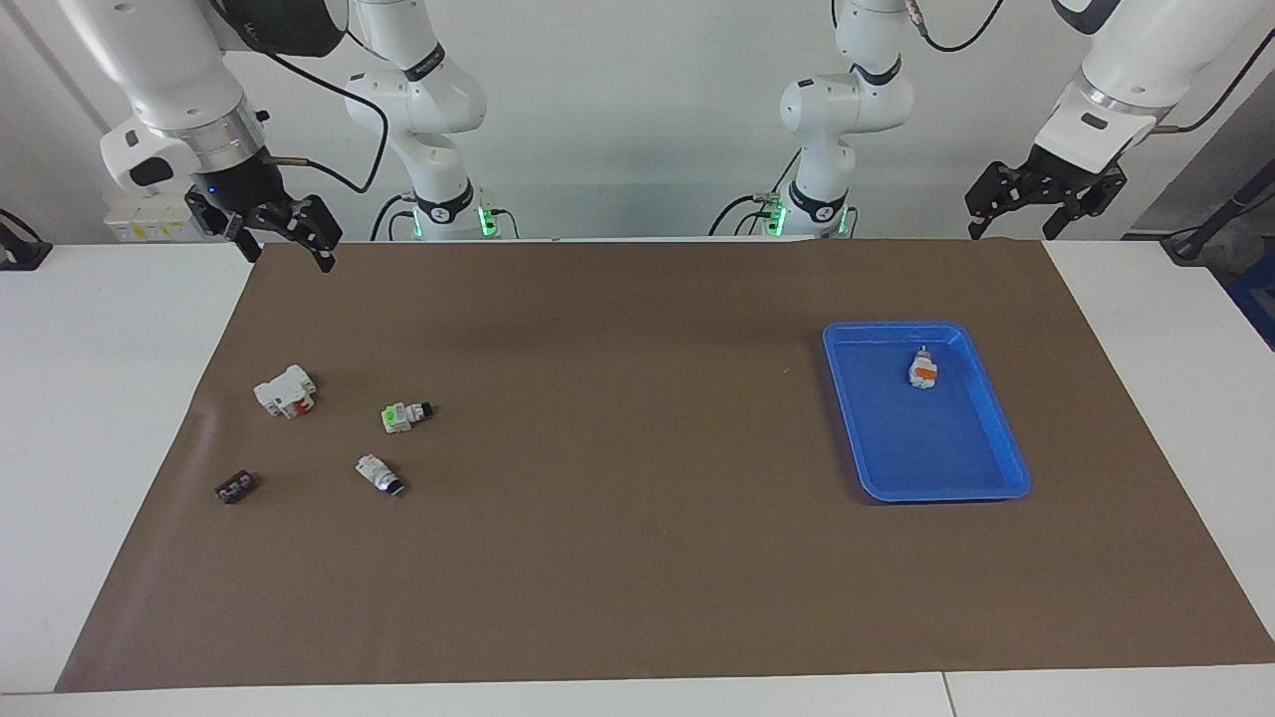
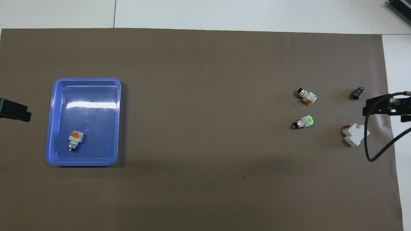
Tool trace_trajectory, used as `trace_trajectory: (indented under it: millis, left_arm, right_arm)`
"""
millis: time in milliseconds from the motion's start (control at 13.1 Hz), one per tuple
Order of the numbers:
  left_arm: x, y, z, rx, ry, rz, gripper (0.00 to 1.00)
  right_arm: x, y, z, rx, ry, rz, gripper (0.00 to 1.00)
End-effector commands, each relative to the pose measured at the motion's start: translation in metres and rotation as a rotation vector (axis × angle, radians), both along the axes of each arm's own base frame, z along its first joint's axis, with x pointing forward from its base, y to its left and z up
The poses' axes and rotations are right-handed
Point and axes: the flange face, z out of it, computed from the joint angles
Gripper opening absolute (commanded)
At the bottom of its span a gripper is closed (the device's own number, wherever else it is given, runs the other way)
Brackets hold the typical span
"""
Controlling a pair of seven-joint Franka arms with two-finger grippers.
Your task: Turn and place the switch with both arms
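The table [image 1: 637, 617] carries a brown mat, and the blue tray [image 1: 1001, 438] at the left arm's end of it serves as the landmark here. Both arms hang raised over the left and right ends of the mat, neither touching anything. The right claw [image 1: 284, 234], fingers spread, hovers well apart from the tray at the right arm's end, tilted down toward the parts there. The left claw [image 1: 1041, 204], also spread, hovers over the mat edge near the tray and appears to wait. In the tray lies a white piece with an orange patch [image 1: 923, 371]. Well apart from the tray sit a white breaker block [image 1: 286, 390], the switch [image 1: 405, 414] with its green face up, a similar white-and-black piece [image 1: 379, 474], and a small dark part [image 1: 235, 487].

The pick-up looks not yet begun. My judgement: the right claw should descend straight over the switch, closing across its white body rather than the round black knob, keeping clear of the neighbouring piece.
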Motion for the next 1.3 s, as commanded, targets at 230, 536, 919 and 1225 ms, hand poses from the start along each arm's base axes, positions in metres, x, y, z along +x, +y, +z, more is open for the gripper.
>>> trace_trajectory:
  millis: [230, 536, 919, 1225]
  left_arm:
    - [-0.008, 0.001, 0.0, 0.023, -0.004, 0.008, 1.0]
    - [-0.008, 0.001, 0.0, 0.023, -0.004, 0.008, 1.0]
    - [-0.008, 0.001, 0.0, 0.023, -0.004, 0.008, 1.0]
    - [-0.008, 0.001, 0.0, 0.023, -0.004, 0.008, 1.0]
  right_arm:
    - [-0.001, -0.008, -0.004, 0.001, 0.017, -0.004, 1.0]
    - [-0.009, -0.022, -0.026, -0.003, -0.021, -0.098, 1.0]
    - [0.033, -0.017, -0.133, 0.004, -0.089, -0.618, 1.0]
    - [0.063, -0.016, -0.251, -0.016, -0.006, -0.854, 1.0]
